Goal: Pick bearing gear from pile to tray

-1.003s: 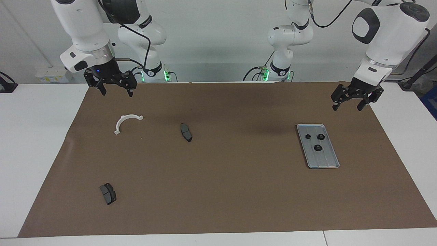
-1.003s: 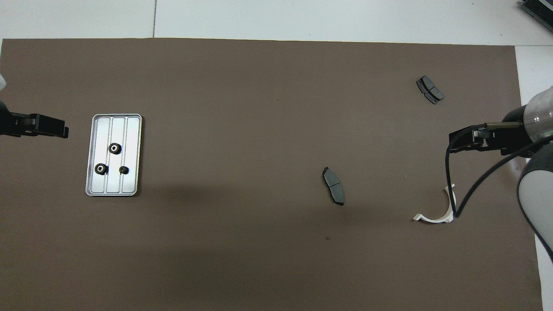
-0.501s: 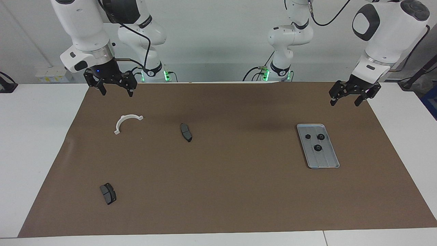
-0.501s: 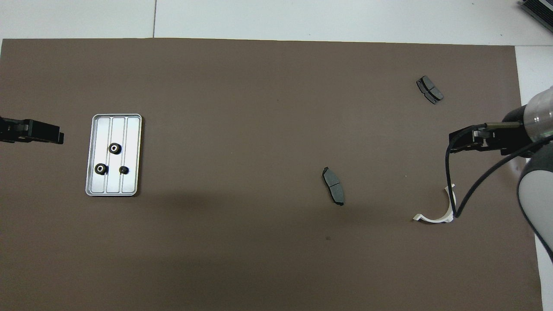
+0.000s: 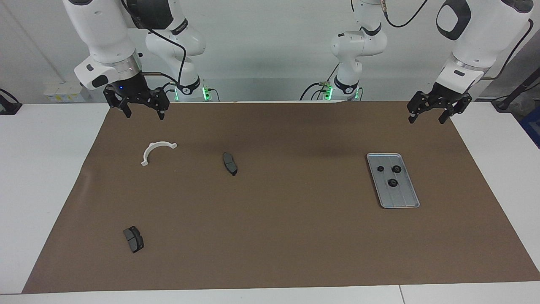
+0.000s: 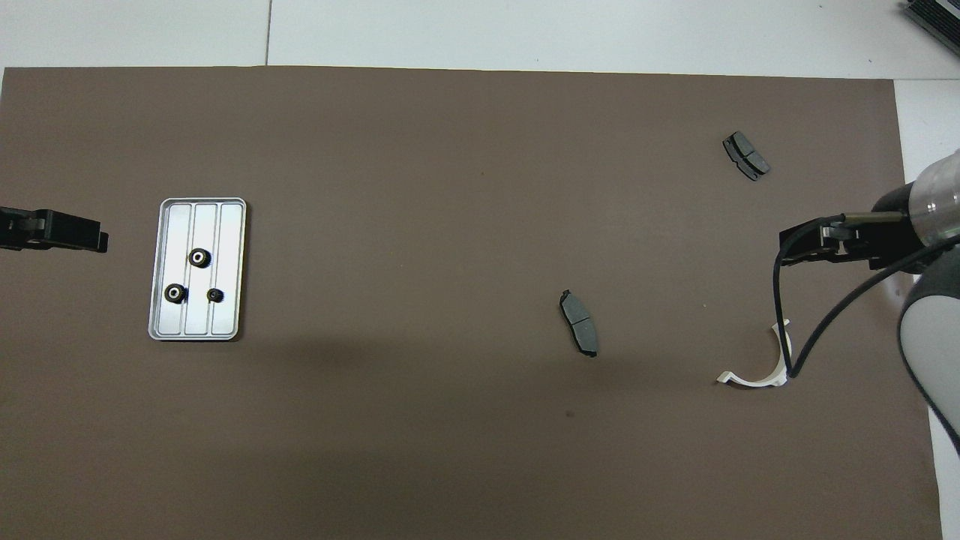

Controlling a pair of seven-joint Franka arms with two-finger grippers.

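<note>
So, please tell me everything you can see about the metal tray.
The tray is a small, shallow, silver-grey rectangle with rounded corners, seemingly metal, with lengthwise ribs on its floor. It lies flat on the brown mat toward the left arm's end of the table, slightly turned in the facing view. Three small black round gears rest inside, two in the half nearer to the robots; the other is just past the middle. No gripper touches it.

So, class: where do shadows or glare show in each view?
Facing view: soft shadow on the brown mat nearer the robots than the tray. Overhead view: a broad dim band across the mat's near part; the tray's ribbed floor shines pale.
</note>
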